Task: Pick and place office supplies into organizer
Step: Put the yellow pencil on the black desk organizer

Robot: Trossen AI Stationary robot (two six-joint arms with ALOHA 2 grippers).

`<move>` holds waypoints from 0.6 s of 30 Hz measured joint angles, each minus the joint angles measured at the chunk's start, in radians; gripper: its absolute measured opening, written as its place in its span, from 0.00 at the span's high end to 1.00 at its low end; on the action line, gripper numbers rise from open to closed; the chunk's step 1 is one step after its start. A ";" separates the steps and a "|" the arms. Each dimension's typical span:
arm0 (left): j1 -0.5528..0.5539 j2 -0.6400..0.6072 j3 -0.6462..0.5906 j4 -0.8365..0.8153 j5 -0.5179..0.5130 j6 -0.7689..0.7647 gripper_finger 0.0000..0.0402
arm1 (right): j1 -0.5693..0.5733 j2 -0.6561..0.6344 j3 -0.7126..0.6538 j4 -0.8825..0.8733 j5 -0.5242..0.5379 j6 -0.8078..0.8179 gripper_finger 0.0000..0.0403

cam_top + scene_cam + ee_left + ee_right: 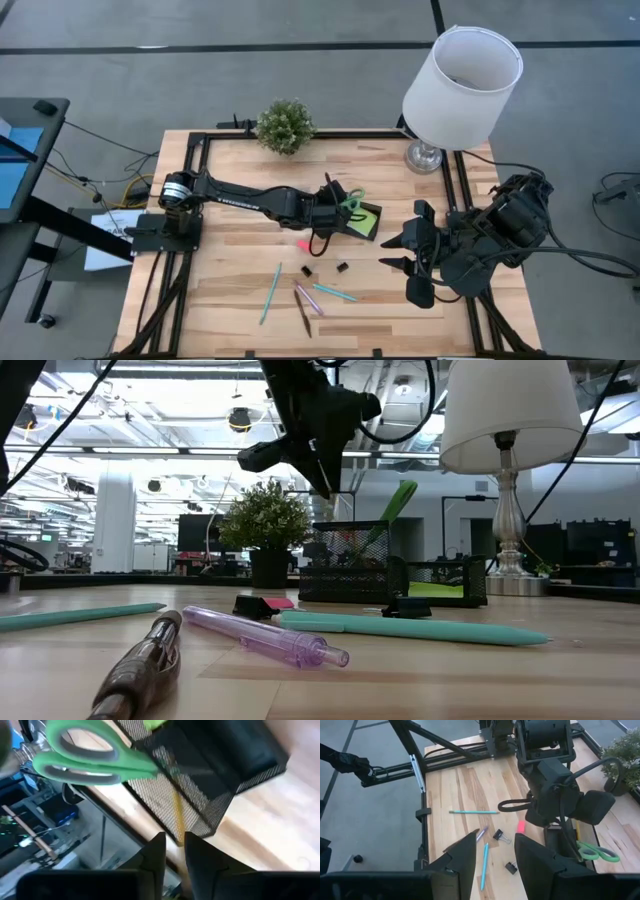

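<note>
The black mesh organizer (346, 230) stands mid-table. Green-handled scissors (352, 200) stick up out of its raised back section, and a lime-green sticky-note pad (366, 222) lies in its low front part. My left gripper (175, 845) hangs over the raised section, opening, having let go of a yellow pencil (177, 815). On the table lie a pink eraser (303, 243), two black binder clips (307, 270), two teal pens (270, 293), a pink pen (308, 298) and a brown pen (303, 314). My right gripper (393, 252) is open and empty at the table's right. My left gripper holds nothing between its two fingers, coming from above and pointing down. The pencil rests leaning in the organizer. Its lower part reaches down inside the organizer's raised mesh section (165, 805); where its tip ends is hidden.
A white-shaded lamp (462, 75) stands at the far right corner and a small potted plant (285, 126) at the far edge. A black frame (200, 140) runs round the tabletop. Bare wood lies left of the pens.
</note>
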 joint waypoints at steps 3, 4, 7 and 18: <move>-0.002 0.000 0.000 0.002 0.022 -0.026 0.78 | 0.000 0.000 0.000 0.000 -0.008 0.041 0.69; -0.002 0.000 0.000 0.005 0.021 -0.028 0.76 | 0.000 0.000 0.000 0.000 -0.011 0.058 0.69; -0.002 0.000 0.000 0.008 0.008 -0.030 0.72 | -0.002 0.000 0.000 0.001 -0.048 0.091 0.69; -0.079 -0.020 0.178 -0.019 -0.053 -0.395 0.69 | -0.081 0.000 0.000 0.131 -0.054 0.080 0.69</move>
